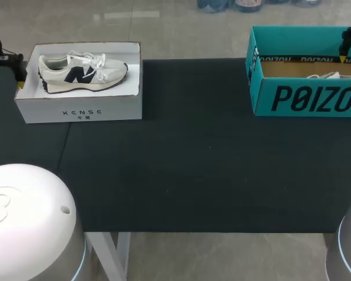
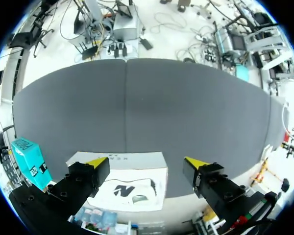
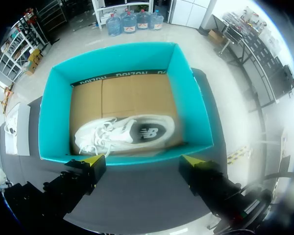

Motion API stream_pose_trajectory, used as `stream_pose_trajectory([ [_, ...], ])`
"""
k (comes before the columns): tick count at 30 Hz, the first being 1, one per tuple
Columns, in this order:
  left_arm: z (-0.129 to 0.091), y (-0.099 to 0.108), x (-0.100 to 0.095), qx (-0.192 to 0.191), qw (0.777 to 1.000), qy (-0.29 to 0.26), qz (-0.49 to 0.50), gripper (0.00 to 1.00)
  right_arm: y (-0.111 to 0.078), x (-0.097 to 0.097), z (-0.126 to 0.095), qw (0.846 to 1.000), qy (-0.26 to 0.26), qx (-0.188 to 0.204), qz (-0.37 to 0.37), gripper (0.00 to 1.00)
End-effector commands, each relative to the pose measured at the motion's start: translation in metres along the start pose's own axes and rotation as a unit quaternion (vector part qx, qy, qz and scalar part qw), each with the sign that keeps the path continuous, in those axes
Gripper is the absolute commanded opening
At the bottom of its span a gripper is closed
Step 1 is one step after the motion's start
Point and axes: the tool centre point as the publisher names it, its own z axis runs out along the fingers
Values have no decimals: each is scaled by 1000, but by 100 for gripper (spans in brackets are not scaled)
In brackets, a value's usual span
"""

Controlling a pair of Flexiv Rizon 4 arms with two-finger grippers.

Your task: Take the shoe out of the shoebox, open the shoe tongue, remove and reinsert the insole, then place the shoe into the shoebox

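Note:
A white shoe (image 1: 82, 71) with a dark side mark lies on its side in the white shoebox (image 1: 76, 108) at the table's back left. Over that box's left edge hangs my left gripper (image 1: 16, 69), open and empty; in its wrist view the gripper (image 2: 147, 162) stands above the white shoebox (image 2: 137, 159) and the shoe (image 2: 130, 192). A second white shoe (image 3: 125, 133) lies in the teal shoebox (image 1: 304, 96) at the back right. My right gripper (image 3: 143, 160) hovers open above the teal shoebox's (image 3: 122, 159) near wall, holding nothing; in the head view this gripper (image 1: 350, 42) shows only partly.
A dark mat (image 1: 193, 152) covers the table between the two boxes. My arms' white bases (image 1: 29, 222) stand at the front corners. The teal shoebox (image 2: 27, 154) also shows off to the side in the left wrist view.

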Motion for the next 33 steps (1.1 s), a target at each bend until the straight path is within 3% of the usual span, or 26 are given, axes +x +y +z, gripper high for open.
stream_pose_trajectory([
  [1,30,51,32,18,1000,-21,-1,100,-1,0,0,1000,0,-1,1,100],
  [5,53,85,54,32,999,-15,5,100,-1,0,0,1000,0,-1,1,100],
  [12,86,138,73,64,998,-13,11,100,-1,0,0,1000,0,-1,1,100],
  [26,113,196,63,69,997,-16,37,100,-1,0,0,1000,0,-1,1,100],
  [33,133,218,46,72,996,-22,40,100,-1,0,0,1000,0,-1,1,100],
])
